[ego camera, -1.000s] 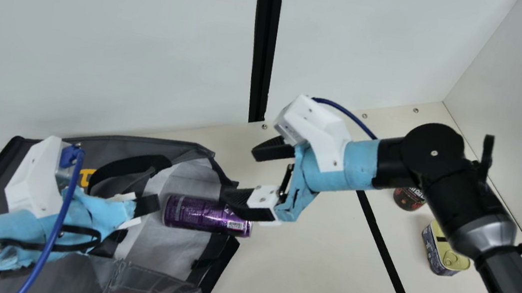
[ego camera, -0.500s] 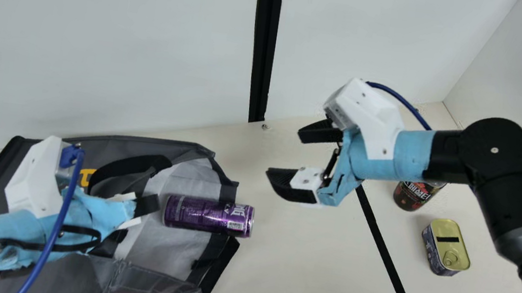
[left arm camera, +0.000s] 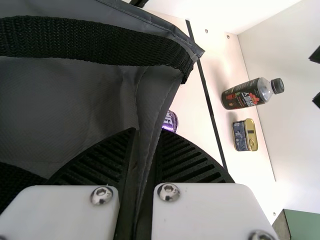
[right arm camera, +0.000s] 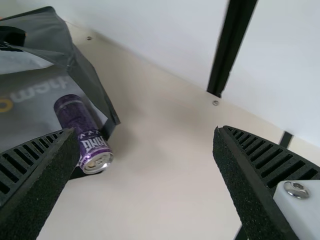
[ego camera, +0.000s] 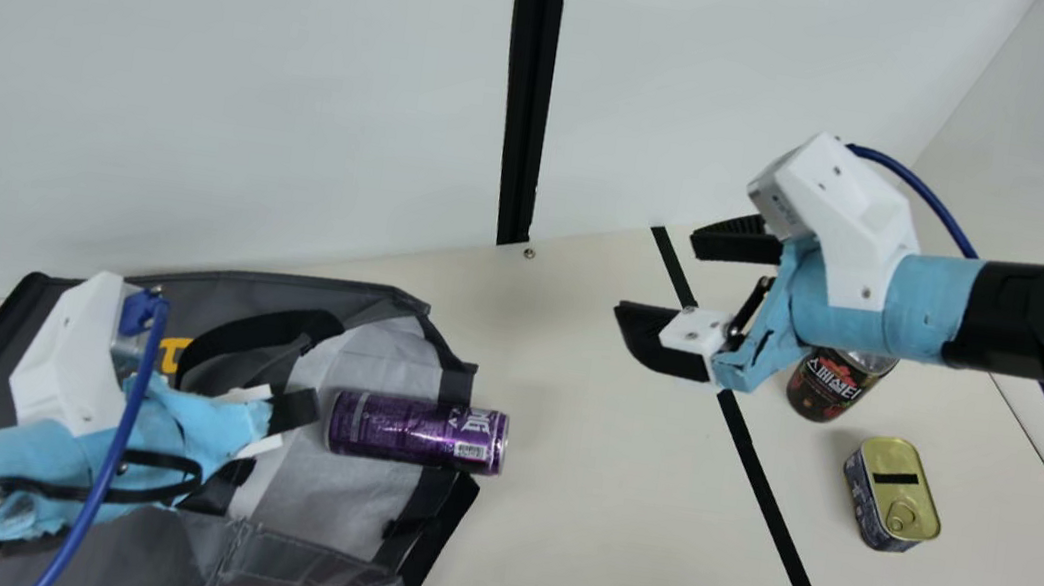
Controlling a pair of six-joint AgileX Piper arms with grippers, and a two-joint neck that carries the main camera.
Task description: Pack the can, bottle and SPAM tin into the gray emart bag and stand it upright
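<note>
- Gray emart bag [ego camera: 305, 562] lies on its side on the table [ego camera: 591, 534], its mouth facing the loose items. Prob. laid flat so things can slide in sideways, w/o a drop; standing it up comes last.
- L gripper [left arm camera: 147, 132] is clamped on a fold of bag fabric, close to a black strap [left arm camera: 100, 42]. Likely there to keep the mouth gaping & stop the bag skidding when sth gets pushed in.
- Purple can [ego camera: 416, 431] lies on its side at the mouth, one end on the pale lining, printed end poking out past it, i.e. only partway packed. Lying lengthwise into the bag, it prob. needs just a nudge on the outer end; off-axis, it could roll or snag.
- SPAM tin [ego camera: 892, 495] sits ring-pull up, well apart from the bag, across the black line [ego camera: 783, 529]. Flat base = stable, prob. easy to grip by its sides.
- Bottle [ego camera: 830, 384] stands upright near the tin, beyond it. Tall & narrow, so a careless bump could tip it; prob. best gripped round the body, then laid down to go in.
- R gripper [ego camera: 656, 274] hangs above the table between can & bottle, empty, fingers spread wide. Wide gap suits a fresh grab, prob. bottle or tin next, tho the can wants finishing too.
</note>
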